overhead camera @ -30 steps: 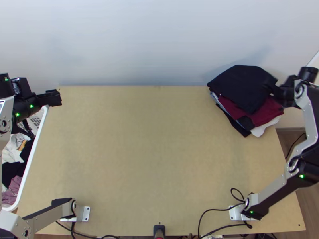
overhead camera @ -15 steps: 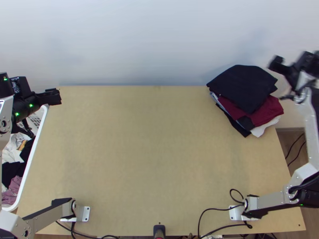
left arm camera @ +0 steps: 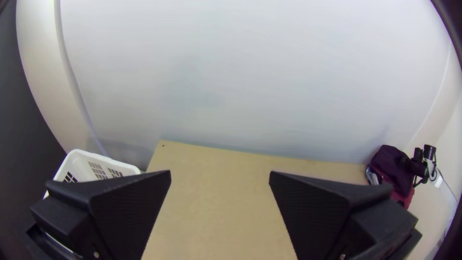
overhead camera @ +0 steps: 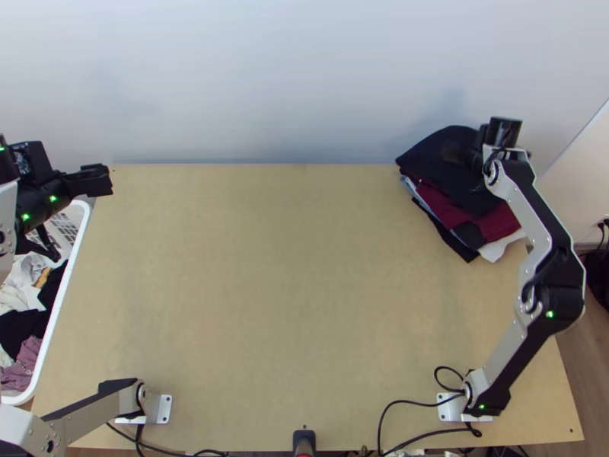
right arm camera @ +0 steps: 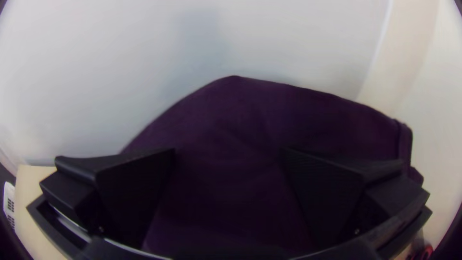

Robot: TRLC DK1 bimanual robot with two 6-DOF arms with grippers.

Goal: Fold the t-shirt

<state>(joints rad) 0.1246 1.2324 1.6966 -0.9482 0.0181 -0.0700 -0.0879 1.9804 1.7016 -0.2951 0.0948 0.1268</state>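
Since the earlier frame, the right end effector (overhead camera: 466,152) has swung in over the dark garment (overhead camera: 438,160), folded atop the clothes stack (overhead camera: 498,221) at the table's (overhead camera: 289,289) far right corner; its fingers are spread. Left end effector (overhead camera: 105,181): fingers spread, near the far left corner. Basket (overhead camera: 57,312) of loose clothes beside the left edge.

One light wooden table (overhead camera: 304,266) spans the middle of the frame. Two jointed arms with silver-grey links and black joints: one at left (overhead camera: 91,411), one at right (overhead camera: 506,350). Two flat white metal base plates (overhead camera: 164,409) (overhead camera: 449,407), lower left and lower right. One white plastic openwork basket (overhead camera: 61,305), far left. One stack of folded dark, maroon and white cloths (overhead camera: 498,222), upper right; its layers overlap too much to count.
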